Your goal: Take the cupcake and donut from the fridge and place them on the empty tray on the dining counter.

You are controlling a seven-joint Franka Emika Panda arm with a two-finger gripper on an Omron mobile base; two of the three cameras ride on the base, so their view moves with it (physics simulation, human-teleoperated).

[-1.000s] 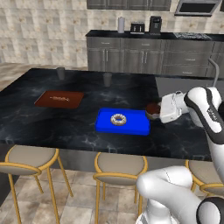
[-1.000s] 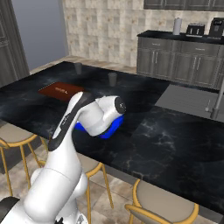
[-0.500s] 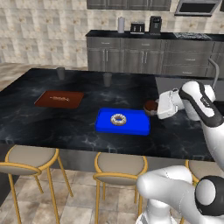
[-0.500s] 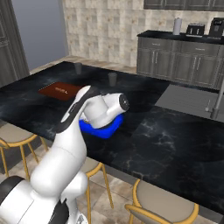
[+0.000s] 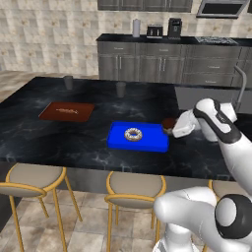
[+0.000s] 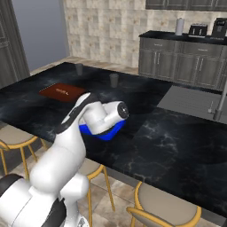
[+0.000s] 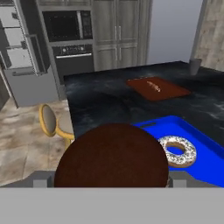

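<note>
Hand [image 5: 171, 129]: at the right end of the tray, low over the surface; its jaws stand wide with the cupcake between them, so it has hold of the cupcake.
Cupcake [image 7: 111, 155]: dark brown, held in the hand; in the left base view [image 5: 169, 123] it sits at the tray's right edge, and whether it rests on the tray or on the surface beside it cannot be told.
Tray [image 5: 118, 139]: bright blue, flat on the surface near the front edge, above the stools; in the right base view [image 6: 106, 134] the arm covers most of it.
Donut [image 5: 133, 134]: white-iced, lying flat near the middle of the tray; in the hand view [image 7: 177, 151] it lies just beyond the cupcake.
Board [image 5: 67, 111]: reddish-brown, flat on the surface, well to the left of the tray.
Cups: two dark cups stand upright further back on the surface, one [image 5: 120, 89] behind the tray, one [image 5: 68, 82] behind the board.
Surface [image 5: 88, 152]: black, white-veined marble.
Stools [image 5: 130, 184]: yellow-framed, tan seats, along the front edge.
Fridge [image 7: 22, 57]: across the room in the hand view, door open, light shelves showing.
</note>
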